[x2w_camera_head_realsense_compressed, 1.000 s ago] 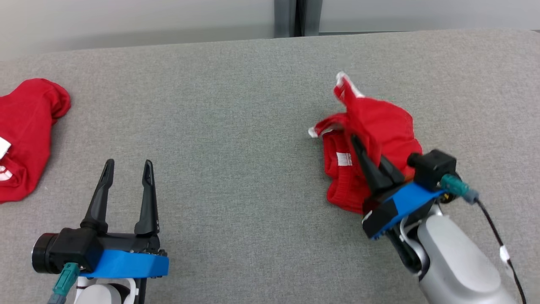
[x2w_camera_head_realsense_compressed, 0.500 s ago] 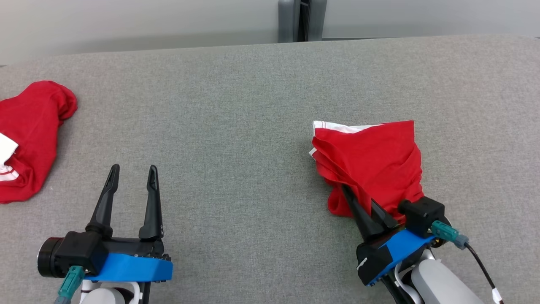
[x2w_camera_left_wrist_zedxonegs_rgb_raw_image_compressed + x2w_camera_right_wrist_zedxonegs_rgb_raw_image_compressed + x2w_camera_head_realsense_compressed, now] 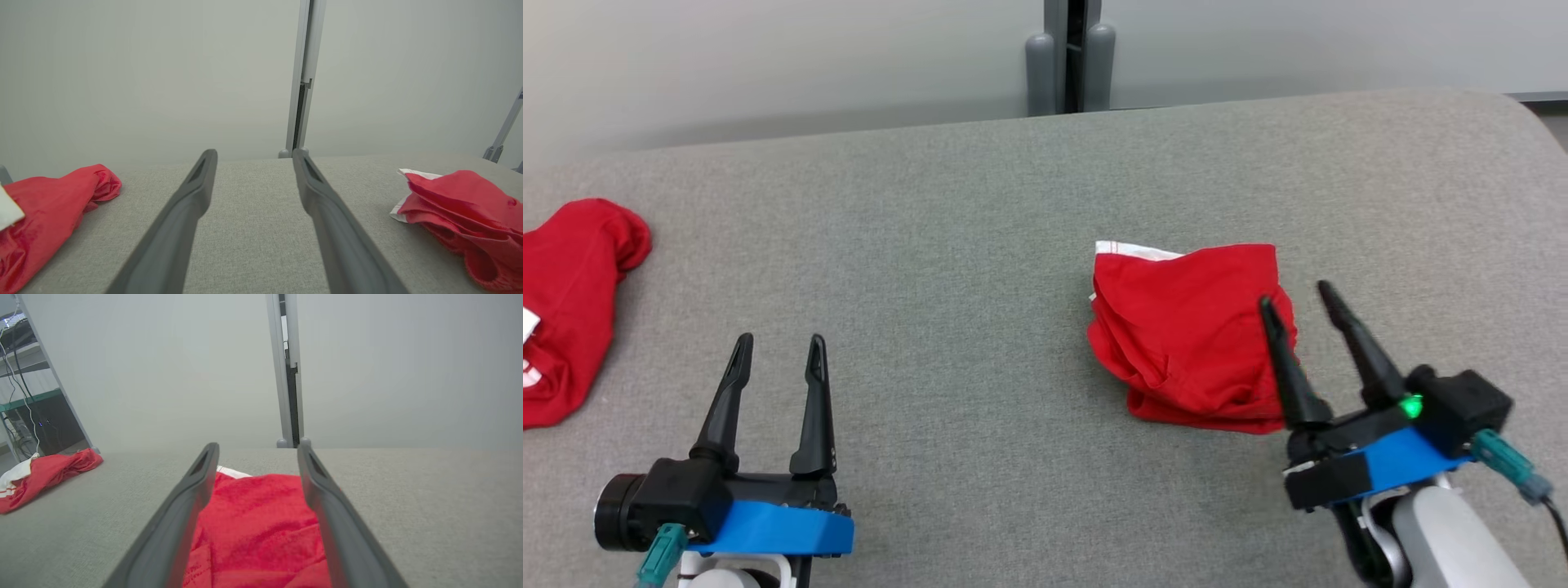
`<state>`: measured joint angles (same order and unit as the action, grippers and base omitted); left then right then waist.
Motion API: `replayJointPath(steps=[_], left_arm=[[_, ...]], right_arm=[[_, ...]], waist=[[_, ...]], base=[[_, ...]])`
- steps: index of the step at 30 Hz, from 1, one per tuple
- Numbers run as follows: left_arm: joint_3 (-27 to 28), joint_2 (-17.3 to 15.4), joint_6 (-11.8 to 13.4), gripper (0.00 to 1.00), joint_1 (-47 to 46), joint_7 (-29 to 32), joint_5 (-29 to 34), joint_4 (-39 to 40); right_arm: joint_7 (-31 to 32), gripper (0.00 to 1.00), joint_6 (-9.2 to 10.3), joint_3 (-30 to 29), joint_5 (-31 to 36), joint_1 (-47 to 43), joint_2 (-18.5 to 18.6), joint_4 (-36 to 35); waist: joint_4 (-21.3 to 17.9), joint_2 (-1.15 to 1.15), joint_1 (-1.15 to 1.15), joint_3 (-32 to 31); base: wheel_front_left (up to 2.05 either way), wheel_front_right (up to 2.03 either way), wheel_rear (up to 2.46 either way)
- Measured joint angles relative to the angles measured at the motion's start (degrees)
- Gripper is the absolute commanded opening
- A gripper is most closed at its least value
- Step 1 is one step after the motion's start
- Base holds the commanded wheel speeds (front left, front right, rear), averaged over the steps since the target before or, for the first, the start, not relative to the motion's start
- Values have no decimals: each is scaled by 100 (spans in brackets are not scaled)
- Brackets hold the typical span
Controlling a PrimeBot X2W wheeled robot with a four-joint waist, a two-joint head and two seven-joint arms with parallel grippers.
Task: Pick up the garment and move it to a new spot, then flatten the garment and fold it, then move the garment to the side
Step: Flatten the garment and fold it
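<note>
With the right pincer [image 3: 1295, 294] wide open and empty over the bunched garment [image 3: 1184, 335], its next grab may pinch several layers, hindering flattening.

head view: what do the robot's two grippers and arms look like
Both the left gripper and right gripper have two long, tapering black fingers on a black base with a bright blue plate beneath. A black camera block sits at each wrist, with a teal plug. The right one shows a small green light and a smooth silver-grey forearm.
</note>
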<state>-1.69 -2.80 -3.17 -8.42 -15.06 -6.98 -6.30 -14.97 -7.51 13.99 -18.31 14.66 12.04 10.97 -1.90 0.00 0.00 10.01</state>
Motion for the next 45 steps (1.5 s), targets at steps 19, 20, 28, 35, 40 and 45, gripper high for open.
replayJointPath(steps=[19,20,28,35,40,45], left_arm=[[357,0,100,100,392,0,330,-112],[357,0,100,100,392,0,330,-112],[230,0,100,100,326,0,302,-115],[63,-1,103,100,116,0,238,-131],[-49,1,152,100,13,0,159,-137],[-77,0,185,100,-38,0,105,-152]], right_arm=[[-1,100,0,-1459,871,-1086,-609,-421],[-1,100,1,-1462,876,-1087,-611,-400],[-11,0,0,-1122,928,-447,-313,199],[-15,0,0,-697,1048,478,-92,1439],[-15,0,0,-504,1062,890,-54,2231],[-15,0,0,-310,992,999,-110,2720]], waist=[[-194,0,0,-382],[-186,0,0,-381],[-32,0,0,-270],[223,0,0,-94],[431,0,0,56],[602,0,0,189]], base=[[0,0,0],[0,0,0],[0,0,0],[0,0,0],[0,0,0],[0,0,0]])
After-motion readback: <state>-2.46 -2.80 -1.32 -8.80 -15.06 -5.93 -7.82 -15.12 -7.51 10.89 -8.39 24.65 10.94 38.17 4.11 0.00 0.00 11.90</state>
